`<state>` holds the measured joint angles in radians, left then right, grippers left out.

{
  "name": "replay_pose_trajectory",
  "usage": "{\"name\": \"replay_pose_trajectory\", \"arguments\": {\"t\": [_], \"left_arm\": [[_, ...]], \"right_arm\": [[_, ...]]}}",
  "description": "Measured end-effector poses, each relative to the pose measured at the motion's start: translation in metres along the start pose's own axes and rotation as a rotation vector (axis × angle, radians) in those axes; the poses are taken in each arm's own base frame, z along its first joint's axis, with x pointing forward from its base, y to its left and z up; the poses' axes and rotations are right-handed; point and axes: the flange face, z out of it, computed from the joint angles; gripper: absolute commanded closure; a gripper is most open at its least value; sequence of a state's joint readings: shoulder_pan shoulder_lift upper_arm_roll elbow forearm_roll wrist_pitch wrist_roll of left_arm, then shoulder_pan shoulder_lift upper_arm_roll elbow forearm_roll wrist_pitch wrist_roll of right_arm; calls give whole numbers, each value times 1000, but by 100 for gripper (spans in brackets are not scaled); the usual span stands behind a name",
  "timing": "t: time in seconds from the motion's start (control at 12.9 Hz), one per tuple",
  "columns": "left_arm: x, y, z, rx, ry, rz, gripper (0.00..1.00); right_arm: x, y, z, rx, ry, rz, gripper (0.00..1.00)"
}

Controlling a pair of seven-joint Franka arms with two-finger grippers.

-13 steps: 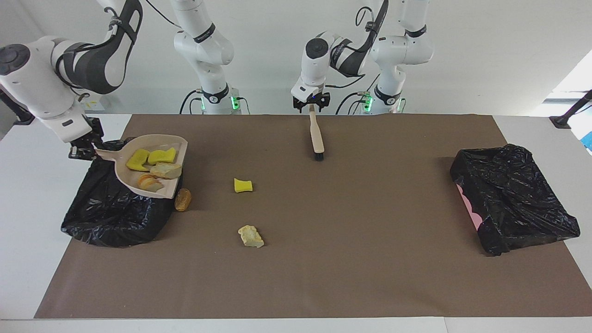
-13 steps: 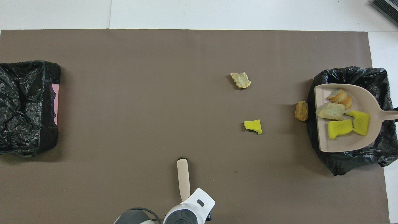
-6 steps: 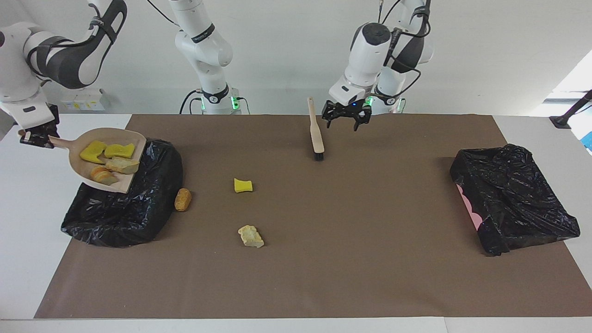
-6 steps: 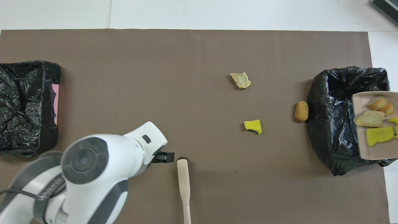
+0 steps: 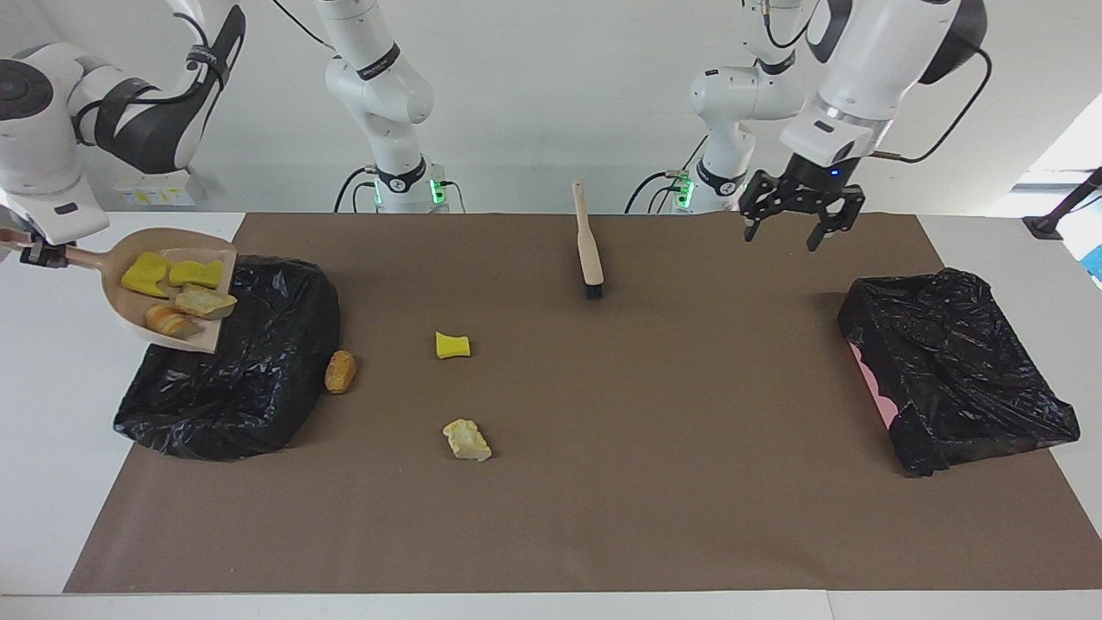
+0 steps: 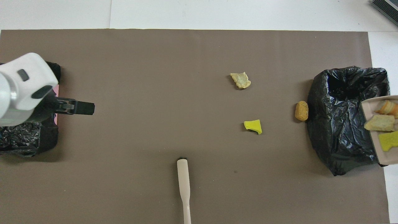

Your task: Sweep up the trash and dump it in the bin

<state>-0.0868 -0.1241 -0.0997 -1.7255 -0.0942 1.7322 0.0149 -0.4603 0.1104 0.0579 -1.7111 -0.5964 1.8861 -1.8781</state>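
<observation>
The right gripper [image 5: 34,251] clamps a dustpan [image 5: 176,293] of trash [image 5: 176,288] over the bin [image 5: 232,370] — three pieces [image 5: 453,345] lie on the mat [image 5: 603,430] — while the left gripper [image 5: 802,226] hangs open.

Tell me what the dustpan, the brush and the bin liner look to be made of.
Dustpan: smooth matte beige, probably plastic.
Brush: same pale beige handle, plastic or painted wood; black bristles at its end.
Bin liner: thin black plastic film, glossy and crinkled.
</observation>
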Motion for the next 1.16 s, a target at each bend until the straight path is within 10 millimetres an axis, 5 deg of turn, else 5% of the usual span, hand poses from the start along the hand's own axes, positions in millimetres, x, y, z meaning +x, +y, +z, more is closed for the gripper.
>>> {"name": "replay_pose_trajectory", "arguments": {"t": [0.31,0.78,1.16], "left_arm": [[5,-49,-50,48,-36,73,0],[21,-52,-52,53,-82,126,0],[14,-52,-52,51,-105,125,0]], "right_arm": [[50,7,-15,11,-88,3,100],[-4,-36,-31,15,-211,83,100],[8,-33,-50,-16,-223,64,100]]}}
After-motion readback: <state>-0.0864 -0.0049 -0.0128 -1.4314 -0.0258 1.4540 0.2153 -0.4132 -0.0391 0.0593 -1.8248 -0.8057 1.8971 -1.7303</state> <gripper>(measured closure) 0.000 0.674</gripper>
